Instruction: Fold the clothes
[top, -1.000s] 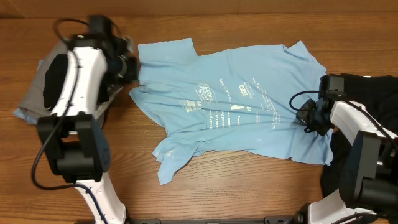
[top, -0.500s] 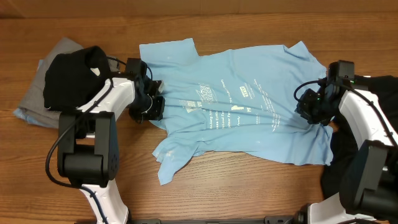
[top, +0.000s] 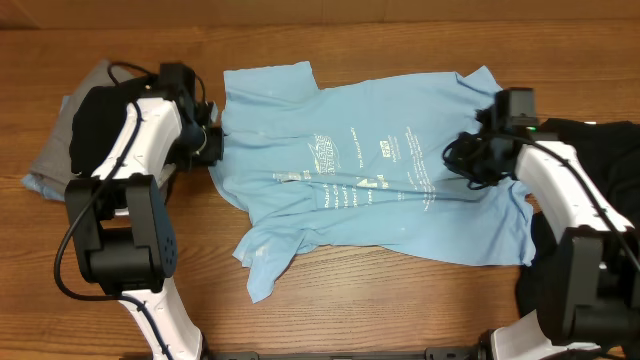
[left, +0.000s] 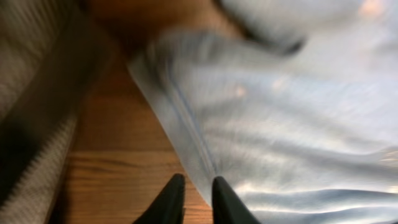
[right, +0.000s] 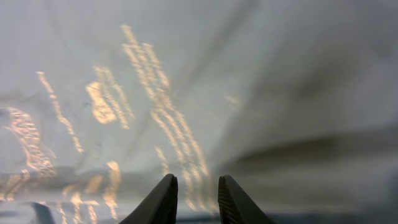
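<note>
A light blue T-shirt with white lettering lies spread and wrinkled across the wooden table. My left gripper is at the shirt's left edge. In the left wrist view its jaws stand a narrow gap apart, and the shirt's hem runs toward that gap with nothing clamped. My right gripper hovers over the shirt's right part. Its fingertips are slightly apart above the printed fabric, holding nothing.
A grey shirt with a black one on top lies at the far left, partly under my left arm. More black clothing is piled at the right edge. Bare wood shows in front of the blue shirt.
My left gripper drew back from over the shirt to its left edge and its jaws parted. The right gripper moved up and left onto the shirt. The shirt's left side shifted.
</note>
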